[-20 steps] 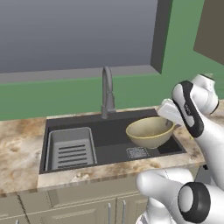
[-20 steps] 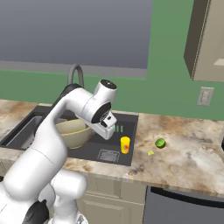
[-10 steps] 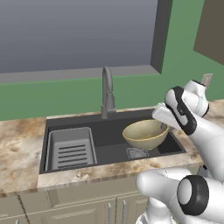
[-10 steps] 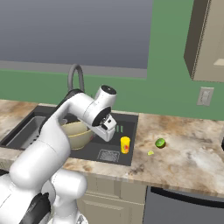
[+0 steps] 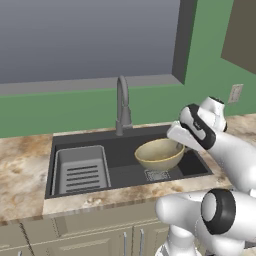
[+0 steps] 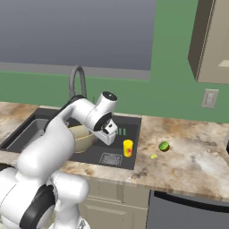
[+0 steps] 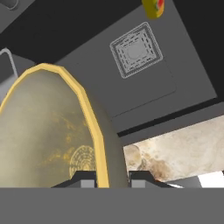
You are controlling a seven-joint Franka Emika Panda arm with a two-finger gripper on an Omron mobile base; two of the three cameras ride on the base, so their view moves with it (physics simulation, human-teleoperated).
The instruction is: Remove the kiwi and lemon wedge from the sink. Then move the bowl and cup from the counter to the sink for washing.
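Note:
My gripper (image 7: 106, 177) is shut on the rim of the tan-gold bowl (image 7: 43, 131), one finger on each side of the light edge. The bowl (image 5: 157, 154) hangs tilted above the dark sink (image 5: 120, 172), just left of the square drain (image 7: 135, 50). The yellow cup (image 6: 128, 148) with its red mark stands upright in the sink's right part, beyond the drain. On the marbled counter (image 6: 192, 156) right of the sink lie the green kiwi (image 6: 163, 146) and the pale lemon wedge (image 6: 154, 156).
A grey ribbed rack (image 5: 81, 169) fills the sink's left half. The gooseneck faucet (image 5: 122, 105) rises behind the basin, close to the bowl's far side. A green wall and a window ledge back the counter.
The gripper has carried the bowl leftward and a little lower, still above the basin. The cup, kiwi and lemon wedge have stayed where they were.

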